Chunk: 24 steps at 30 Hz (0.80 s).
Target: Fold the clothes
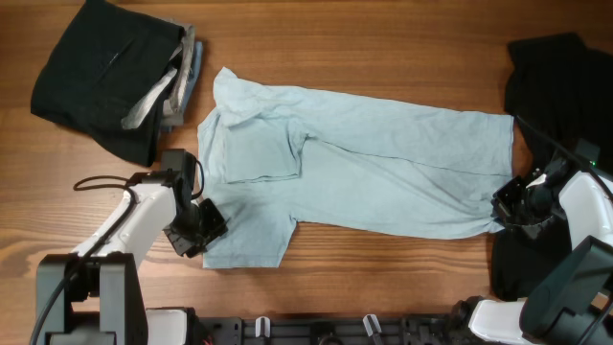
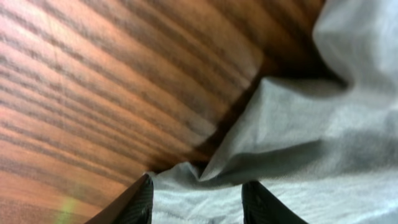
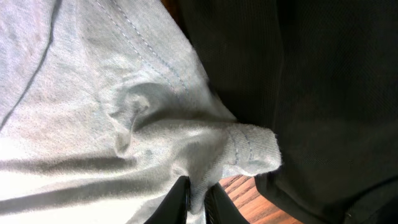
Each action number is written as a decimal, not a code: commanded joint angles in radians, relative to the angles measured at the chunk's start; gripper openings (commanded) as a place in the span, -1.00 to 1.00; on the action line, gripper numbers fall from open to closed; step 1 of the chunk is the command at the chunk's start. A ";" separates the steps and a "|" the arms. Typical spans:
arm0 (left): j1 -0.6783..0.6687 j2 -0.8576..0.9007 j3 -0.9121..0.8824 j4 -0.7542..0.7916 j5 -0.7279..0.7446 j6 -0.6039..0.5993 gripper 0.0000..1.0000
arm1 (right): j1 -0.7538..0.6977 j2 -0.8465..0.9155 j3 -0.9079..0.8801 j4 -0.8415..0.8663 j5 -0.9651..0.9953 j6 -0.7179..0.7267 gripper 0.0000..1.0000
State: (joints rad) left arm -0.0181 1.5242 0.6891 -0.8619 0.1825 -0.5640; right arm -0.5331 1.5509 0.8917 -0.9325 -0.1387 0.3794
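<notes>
Light blue and soft, the shirt (image 1: 383,163) lies spread flat over the wooden surface (image 1: 383,38) in the overhead view. Its collar is at the left end and its hem at the right, and one sleeve is folded in over the chest. Up and left of the collar sits a pile (image 1: 115,77) of dark and grey folded garments, close to the shirt but apart from it. A black garment (image 1: 556,77) lies against the shirt's hem end. The left fingers (image 1: 196,230) sit at the shirt's near left corner, on the edge of the other sleeve. The right fingers (image 1: 508,206) are at the near hem corner, where the shirt meets the black garment.

In the left wrist view, the shirt (image 2: 323,143) fills the right side and the bottom, with bare surface (image 2: 93,81) above and to its left. The left fingers (image 2: 140,202) stand apart, and the shirt's edge lies loose between them, not pinched.

In the right wrist view, the shirt (image 3: 93,112) covers the left half, with the black garment (image 3: 323,93) directly to its right and touching it. The right fingers (image 3: 180,199) are drawn narrow, gripping a bunched fold of the shirt's stitched hem corner. A sliver of surface (image 3: 242,193) shows just below that corner
</notes>
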 commanded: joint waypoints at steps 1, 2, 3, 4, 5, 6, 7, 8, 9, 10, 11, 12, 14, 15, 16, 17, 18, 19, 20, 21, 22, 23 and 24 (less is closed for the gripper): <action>-0.013 0.063 -0.009 0.058 -0.009 -0.050 -0.14 | -0.002 -0.013 0.011 0.005 -0.020 -0.013 -0.75; -0.020 0.082 -0.009 0.072 0.002 -0.050 -0.29 | -0.002 -0.013 0.011 0.005 -0.020 -0.013 -0.75; -0.028 0.111 -0.009 0.083 0.014 -0.050 -0.49 | -0.002 -0.013 0.011 0.003 -0.020 -0.014 -0.76; -0.037 0.150 -0.009 0.085 0.029 -0.045 -0.86 | -0.002 -0.013 0.011 0.001 -0.020 -0.014 -0.75; -0.037 0.165 -0.009 0.078 0.037 -0.042 -0.92 | -0.002 -0.013 0.011 0.000 -0.020 -0.014 -0.75; -0.031 0.165 -0.007 0.068 0.062 -0.017 -0.92 | -0.002 -0.013 0.011 -0.001 -0.020 -0.014 -0.75; -0.021 0.154 0.002 0.048 0.084 0.011 -0.92 | -0.002 -0.013 0.011 -0.003 -0.020 -0.014 -0.75; -0.006 0.142 0.021 0.005 0.087 0.025 -0.92 | -0.002 -0.013 0.011 -0.005 -0.020 -0.018 -0.76; 0.014 0.124 0.048 -0.048 0.086 0.049 -0.92 | -0.002 -0.013 0.012 -0.008 -0.021 -0.022 -0.75; 0.036 0.100 0.079 -0.105 0.086 0.084 -0.92 | -0.002 -0.014 0.012 -0.016 -0.026 -0.032 -0.75; 0.069 0.057 0.123 -0.181 0.086 0.127 -0.92 | -0.002 -0.016 0.012 -0.025 -0.035 -0.040 -0.74; 0.090 0.024 0.148 -0.224 0.086 0.143 -0.92 | -0.002 -0.020 0.012 -0.034 -0.036 -0.040 -0.74; 0.122 -0.040 0.182 -0.285 0.085 0.169 -0.92 | -0.002 -0.031 0.012 -0.050 -0.035 -0.040 -0.74; 0.137 -0.079 0.193 -0.311 0.079 0.169 -0.92 | -0.002 -0.043 0.012 -0.061 -0.036 -0.047 -0.74; 0.154 -0.125 0.200 -0.335 0.069 0.169 -0.92 | -0.002 -0.058 0.012 -0.069 -0.043 -0.063 -0.74; 0.169 -0.165 0.201 -0.346 0.069 0.168 -0.92 | -0.002 -0.075 0.012 -0.078 -0.046 -0.065 -0.74; 0.177 -0.193 0.201 -0.348 0.071 0.168 -0.92 | -0.002 -0.090 0.012 -0.086 -0.046 -0.066 -0.74; 0.189 -0.232 0.201 -0.351 0.071 0.167 -0.92 | -0.002 -0.114 0.012 -0.097 -0.046 -0.066 -0.74; 0.196 -0.254 0.201 -0.355 0.071 0.161 -0.92 | -0.002 -0.133 0.012 -0.104 -0.046 -0.065 -0.74; 0.203 -0.278 0.201 -0.362 0.075 0.157 -0.92 | -0.002 -0.159 0.012 -0.112 -0.045 -0.066 -0.75; 0.207 -0.296 0.201 -0.369 0.092 0.156 -0.92 | -0.002 -0.182 0.012 -0.118 -0.046 -0.065 -0.76; 0.208 -0.307 0.202 -0.378 0.103 0.156 -0.92 | -0.002 -0.198 0.012 -0.124 -0.046 -0.064 -0.80; 0.208 -0.316 0.202 -0.386 0.106 0.156 -0.92 | -0.002 -0.215 0.012 -0.132 -0.046 -0.065 -0.82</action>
State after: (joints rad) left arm 0.1795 1.2480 0.8761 -1.2316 0.2638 -0.4221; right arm -0.5331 1.3888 0.8921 -1.0508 -0.1673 0.3305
